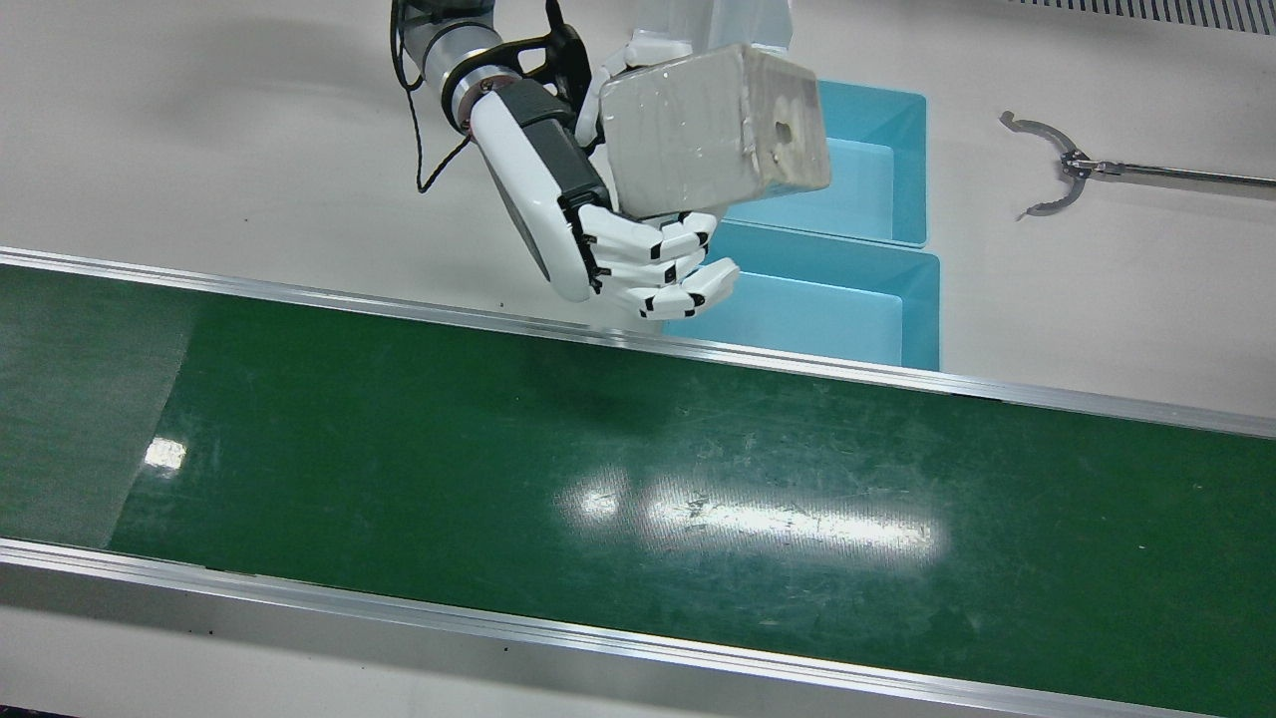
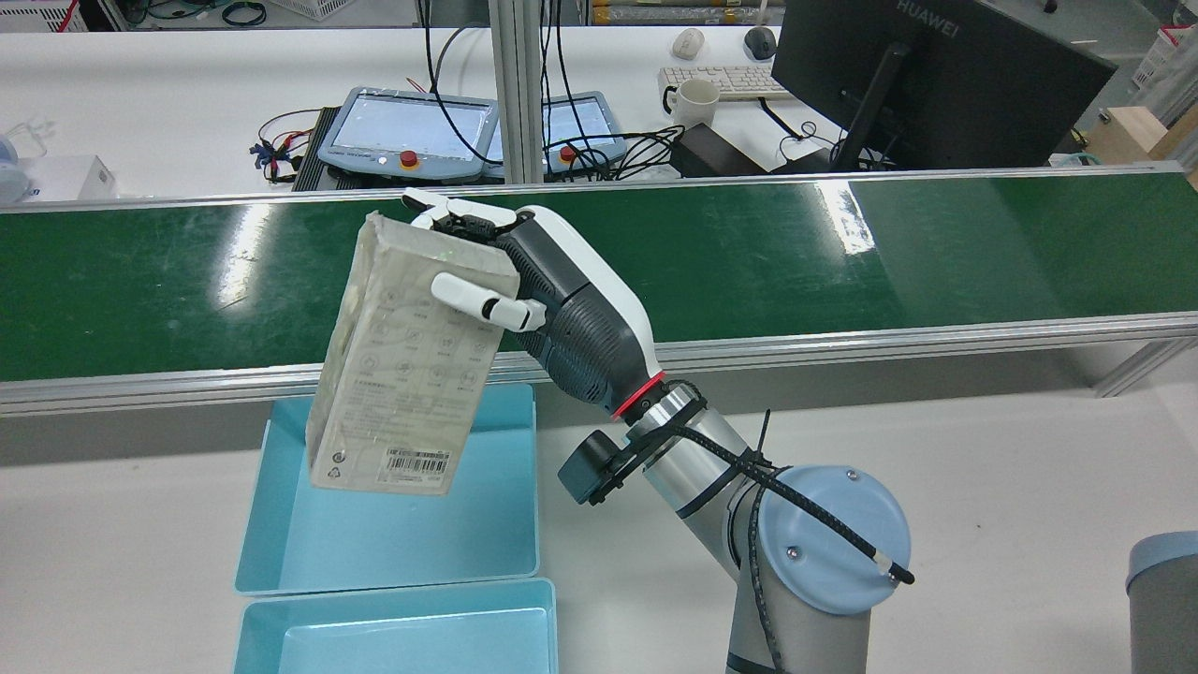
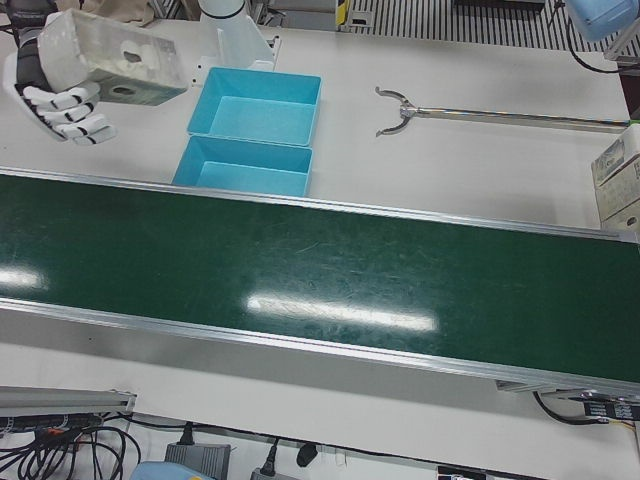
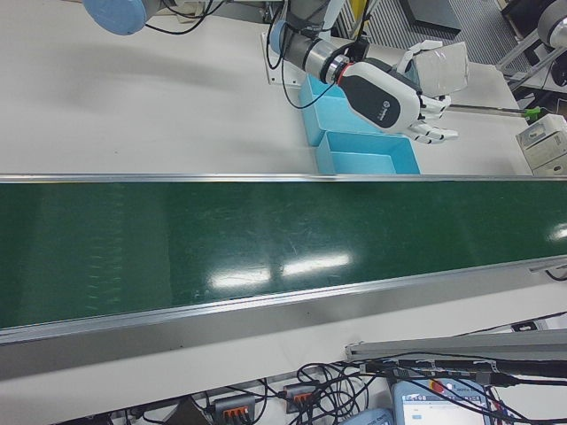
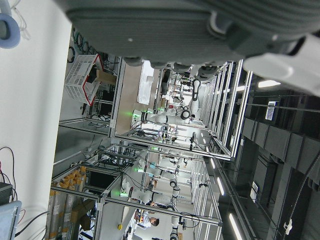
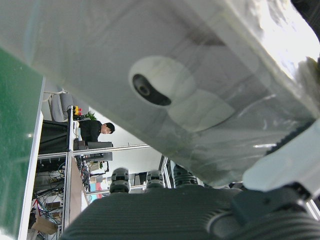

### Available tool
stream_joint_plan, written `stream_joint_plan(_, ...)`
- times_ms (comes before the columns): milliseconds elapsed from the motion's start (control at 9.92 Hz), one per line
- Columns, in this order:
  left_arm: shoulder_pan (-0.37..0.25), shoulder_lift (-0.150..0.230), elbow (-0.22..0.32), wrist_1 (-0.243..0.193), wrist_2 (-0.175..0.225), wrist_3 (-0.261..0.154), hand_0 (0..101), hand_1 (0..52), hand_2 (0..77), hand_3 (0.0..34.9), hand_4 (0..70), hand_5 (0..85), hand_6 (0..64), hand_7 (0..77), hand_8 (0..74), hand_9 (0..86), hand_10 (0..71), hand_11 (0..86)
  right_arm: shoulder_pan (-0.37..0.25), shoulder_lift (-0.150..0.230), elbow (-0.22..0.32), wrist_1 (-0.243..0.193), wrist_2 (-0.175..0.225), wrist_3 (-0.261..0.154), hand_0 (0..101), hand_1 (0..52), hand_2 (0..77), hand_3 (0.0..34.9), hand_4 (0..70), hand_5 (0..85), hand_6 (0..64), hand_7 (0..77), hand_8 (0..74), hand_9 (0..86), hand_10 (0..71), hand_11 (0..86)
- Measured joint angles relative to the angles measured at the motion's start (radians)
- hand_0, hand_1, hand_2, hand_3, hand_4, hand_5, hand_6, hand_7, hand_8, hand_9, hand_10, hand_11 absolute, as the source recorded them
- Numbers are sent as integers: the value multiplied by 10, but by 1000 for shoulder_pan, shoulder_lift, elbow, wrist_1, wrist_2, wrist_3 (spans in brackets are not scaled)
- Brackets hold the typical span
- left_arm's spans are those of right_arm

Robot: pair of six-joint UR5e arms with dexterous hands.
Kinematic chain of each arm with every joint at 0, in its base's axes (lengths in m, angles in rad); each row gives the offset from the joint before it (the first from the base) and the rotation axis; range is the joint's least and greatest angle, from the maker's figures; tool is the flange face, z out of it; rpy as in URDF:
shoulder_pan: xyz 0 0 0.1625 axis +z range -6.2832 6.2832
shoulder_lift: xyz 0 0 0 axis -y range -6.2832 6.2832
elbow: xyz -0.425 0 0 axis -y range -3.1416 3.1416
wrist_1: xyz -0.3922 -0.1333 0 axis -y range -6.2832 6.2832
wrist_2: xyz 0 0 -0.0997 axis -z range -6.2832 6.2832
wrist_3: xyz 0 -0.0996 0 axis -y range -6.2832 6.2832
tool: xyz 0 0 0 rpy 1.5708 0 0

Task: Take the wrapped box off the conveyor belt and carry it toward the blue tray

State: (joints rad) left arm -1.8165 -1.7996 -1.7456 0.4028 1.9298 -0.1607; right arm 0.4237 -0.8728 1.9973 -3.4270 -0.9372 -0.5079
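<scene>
While the right hand (image 2: 552, 300) is gripping the wrapped box (image 2: 402, 365) with fingers curled around its upper end, the box is hanging tilted in the air, clear of the green conveyor belt (image 1: 638, 479). In the rear view it is hovering over the far blue tray (image 2: 393, 543), with a second blue tray (image 2: 393, 641) at six o'clock from the first. The pick looks done and the carry nearly so; only lowering toward the tray seems left. At three o'clock from the trays in the front view, a metal grabber tool (image 1: 1057, 170) is lying on the white table (image 1: 199, 150). The left hand is showing only in its own camera, and it is open and holding nothing.
</scene>
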Motion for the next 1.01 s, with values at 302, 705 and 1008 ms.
stream_joint_plan(302,0,0,0,0,0,0,0,0,11,0,0,5,0,5,5,0,0,0,-42,6,7,-6,5,-18,467,11,393,158,158,322,349,649,0,16,0,16)
stream_joint_plan(705,0,0,0,0,0,0,0,0,5,0,0,5,0,5,5,0,5,0,-43,2,13,-20,6,-20,460,158,136,293,164,16,87,398,0,16,0,16)
stream_joint_plan(1008,0,0,0,0,0,0,0,0,11,0,0,5,0,5,5,0,0,0,-38,2,16,-23,6,-20,462,109,125,302,175,82,0,164,0,16,0,11)
